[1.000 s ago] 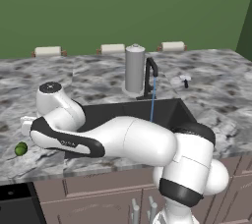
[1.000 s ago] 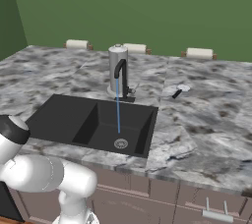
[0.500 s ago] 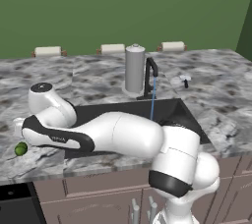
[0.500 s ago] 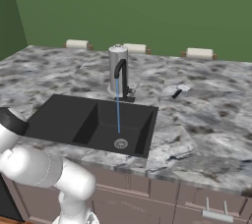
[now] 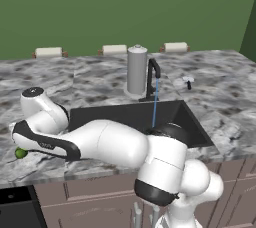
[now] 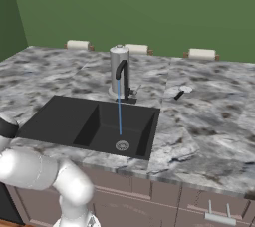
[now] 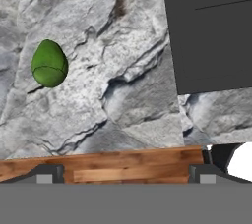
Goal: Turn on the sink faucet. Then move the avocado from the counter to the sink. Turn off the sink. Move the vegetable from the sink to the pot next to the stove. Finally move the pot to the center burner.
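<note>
The avocado lies on the marbled counter, up and to the left of my gripper. The fingertips stand far apart with nothing between them, so the gripper is open. In the left base view the avocado peeks out under my wrist near the counter's front edge, left of the black sink. The sink faucet is running, and a thin blue stream falls from the faucet to the drain of the sink. A corner of the sink shows in the hand view.
A tall grey canister stands right beside the faucet. A small silver object lies on the counter to the sink's right. Three paper rolls line the back wall. The counter's front edge lies just ahead of the fingertips.
My arm has swung further left along the counter's front edge, bringing the hand nearer the avocado. The avocado has not moved and the water keeps running.
</note>
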